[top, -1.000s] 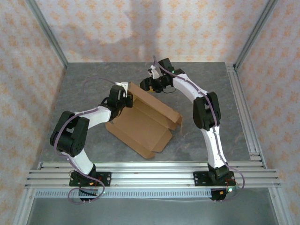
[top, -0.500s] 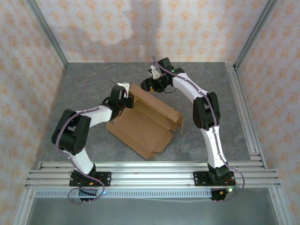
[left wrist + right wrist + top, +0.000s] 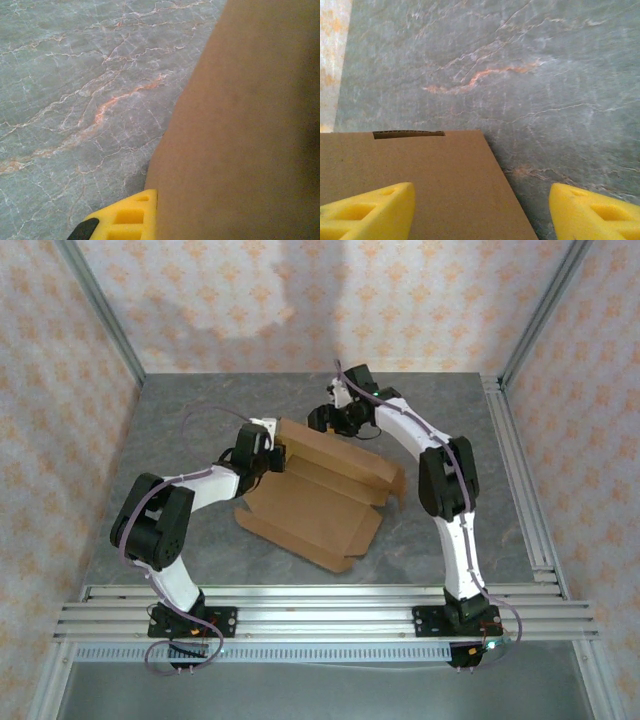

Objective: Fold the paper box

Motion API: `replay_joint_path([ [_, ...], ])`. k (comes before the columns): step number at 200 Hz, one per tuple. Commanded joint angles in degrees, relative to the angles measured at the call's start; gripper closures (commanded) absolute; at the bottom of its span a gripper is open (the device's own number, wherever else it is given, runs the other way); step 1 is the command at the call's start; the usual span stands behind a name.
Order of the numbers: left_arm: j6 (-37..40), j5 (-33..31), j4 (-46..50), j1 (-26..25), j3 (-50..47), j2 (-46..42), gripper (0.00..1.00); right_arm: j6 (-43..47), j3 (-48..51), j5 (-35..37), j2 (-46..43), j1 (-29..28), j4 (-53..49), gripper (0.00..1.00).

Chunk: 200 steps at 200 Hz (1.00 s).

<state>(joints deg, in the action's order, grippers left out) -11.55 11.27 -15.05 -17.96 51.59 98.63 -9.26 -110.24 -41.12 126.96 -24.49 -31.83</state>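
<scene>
- Paper box (image 3: 315, 502): brown die-cut cardboard, part-formed, lying at the middle of the table (image 3: 180, 420) and turned at an angle to its edges. The wide base panel lies flat toward the near edge. A long wall is raised along the far side and a short flap stands up at the right end. It is judged less than half folded, since the near flaps lie flat.
- Left gripper (image 3: 273, 453): at the box's far-left corner, on the raised wall. In the left wrist view one yellow finger (image 3: 127, 220) sits on the table side of the cardboard, touching or just beside it. The other finger is hidden behind the panel, so I cannot tell whether the jaws are clamped on the wall or only straddle it. The likely purpose is to steady that corner so the sheet does not slide.
- Right gripper (image 3: 338, 420): at the far edge of the box, above the top of the raised wall. Its jaws are spread wide with nothing gripped. In the right wrist view one finger (image 3: 370, 210) is over the cardboard and the other is over bare table.
- Slit (image 3: 409, 134): a narrow cut at the flap's far edge, seen in the right wrist view. It is presumably a tab slot.
- Judged placement: the jaws are set wide to take or press that flap edge.
</scene>
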Motion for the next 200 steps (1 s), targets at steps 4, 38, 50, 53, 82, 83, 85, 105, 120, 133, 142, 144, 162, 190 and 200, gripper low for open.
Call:
replay_joint_path([
  [4,-1.3,-0.9,-3.6,0.4,-1.3,-2.4,1.00,-4.1,4.6,8.2,-7.4,0.8,5.3,0.29],
  [38,-2.9,1.4,-7.7,0.8,-2.8,-2.4,1.00,-10.3,14.5,13.2,-16.8,2.6,13.7,0.29],
  [50,-3.0,3.1,-8.7,0.8,-3.0,-2.3,1.00,-11.0,16.3,13.5,-19.1,2.8,14.9,0.29],
  [53,-3.0,3.4,-8.9,0.8,-3.0,-2.3,1.00,-11.0,16.5,13.6,-19.6,2.8,14.9,0.29],
  [82,-0.7,4.3,-7.5,0.8,-2.1,-1.1,1.00,-9.1,18.6,10.9,-22.6,2.8,16.2,0.29],
  [83,-0.5,4.2,-7.4,0.8,-2.0,-1.0,1.00,-8.8,18.5,10.7,-22.6,2.7,16.2,0.29],
  [85,-0.3,4.1,-7.2,0.8,-1.9,-0.9,1.00,-8.4,18.4,10.2,-22.6,2.7,16.1,0.29],
  [105,1.9,2.9,-5.3,0.8,-1.6,-0.3,1.00,-1.2,14.6,6.9,-20.3,1.2,10.7,0.28],
  [120,4.0,1.4,-3.5,0.7,-1.8,-0.8,1.00,2.7,10.7,6.2,-17.4,-0.5,6.3,0.27],
  [133,5.7,0.3,-1.1,0.7,-2.0,-1.6,1.00,3.6,7.8,3.4,-14.5,-1.9,4.2,0.27],
  [142,6.9,-0.2,0.3,0.7,-2.2,-2.2,1.00,3.7,6.2,1.6,-12.7,-2.8,3.7,0.27],
  [144,7.2,-0.3,0.6,0.7,-2.2,-2.3,1.00,3.7,5.8,1.3,-12.3,-3.0,3.6,0.27],
  [162,8.6,-1.0,3.0,0.7,-2.2,-3.1,1.00,4.4,2.5,-1.4,-8.9,-4.5,1.9,0.27],
  [190,8.2,-1.2,3.0,0.6,-2.4,-2.5,1.00,4.4,-1.2,-2.8,-4.6,-6.0,-0.2,0.27],
  [200,7.6,-1.1,2.3,0.6,-2.5,-2.1,1.00,4.3,-1.3,-3.4,-3.6,-6.1,-0.3,0.28],
])
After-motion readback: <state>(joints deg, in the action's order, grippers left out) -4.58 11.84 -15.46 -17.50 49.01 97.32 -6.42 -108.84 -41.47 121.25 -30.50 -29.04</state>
